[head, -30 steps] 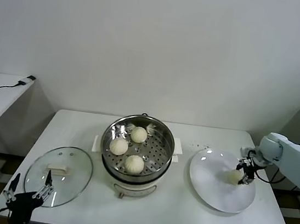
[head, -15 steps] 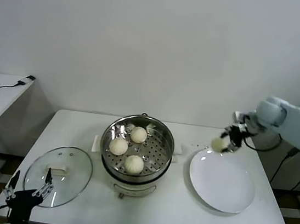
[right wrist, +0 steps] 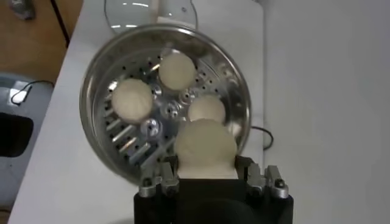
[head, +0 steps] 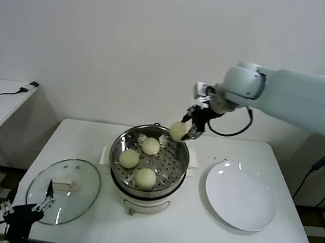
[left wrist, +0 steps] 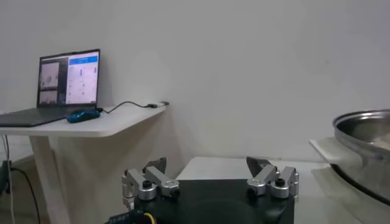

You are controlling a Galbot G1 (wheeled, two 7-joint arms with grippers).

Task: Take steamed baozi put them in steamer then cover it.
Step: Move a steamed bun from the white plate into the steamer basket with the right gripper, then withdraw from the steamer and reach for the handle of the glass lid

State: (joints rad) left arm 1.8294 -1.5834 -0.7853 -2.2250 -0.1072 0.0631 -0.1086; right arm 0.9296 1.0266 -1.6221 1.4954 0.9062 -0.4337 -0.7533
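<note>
Right tool (head: 189, 129) | clamped on baozi (head: 177, 130), above steamer (head: 149, 156) rim | left tool (head: 26, 208) spread, empty, low beside lid (head: 63, 189)

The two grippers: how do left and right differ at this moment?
The right gripper is raised above the steamer's far rim, shut on a baozi; the left gripper sits low at the table's near-left corner by the glass lid, open and holding nothing. The right arm is extended over the table; the left is parked. Both have black-tipped fingers.
</note>
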